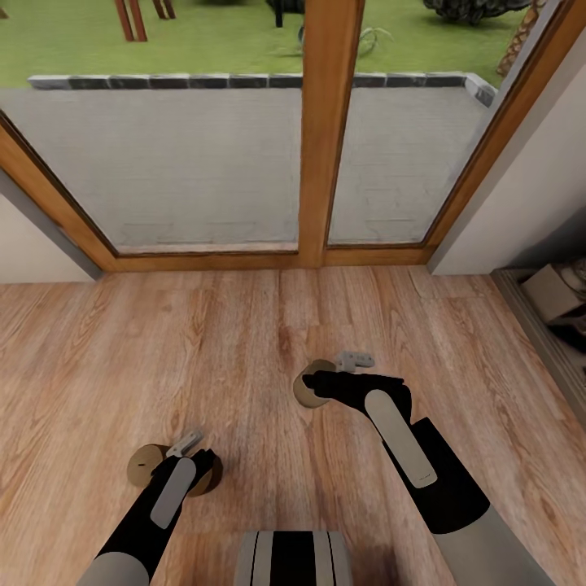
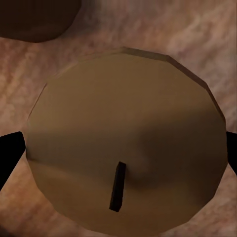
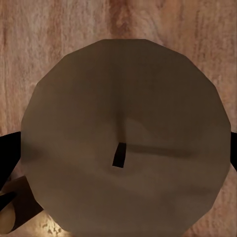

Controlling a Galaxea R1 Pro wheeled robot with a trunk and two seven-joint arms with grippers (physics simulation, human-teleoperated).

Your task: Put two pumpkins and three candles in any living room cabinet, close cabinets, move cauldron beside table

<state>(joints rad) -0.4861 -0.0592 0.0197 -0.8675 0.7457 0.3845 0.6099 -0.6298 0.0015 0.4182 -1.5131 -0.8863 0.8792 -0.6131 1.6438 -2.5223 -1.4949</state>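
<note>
Nearest, at about 6 o'clock in the head view, the robot's grey-and-black trunk [image 1: 293,558] shows at the lower edge. At 7 o'clock the left hand [image 1: 189,472] points down at the plank floor [image 1: 244,342], with a brown candle [image 1: 146,465] just beside it on the floor and another round brown shape under the wrist that I cannot tell apart. In the left wrist view a candle [image 2: 126,143] lies between the two dark fingertips [image 2: 10,150]: a stubby tan-brown cylinder seen end-on, many-sided at the rim, with a short dark wick off centre; the tips sit at its two sides, but whether they press on it I cannot tell. Farther out, near the middle of the head view, the right hand [image 1: 321,389] is at a second candle [image 1: 308,394] whose tan round face peeks out by the fingers. The right wrist view shows that candle [image 3: 128,136] the same way, greyer tan, wick near the centre, with dark fingertips [image 3: 9,153] at either edge; grip again unclear. At 3 o'clock some boxes [image 1: 553,293] sit by the wall. Farthest, at 12 o'clock, a wood-framed glass door [image 1: 330,130] looks onto paving and grass.
</note>
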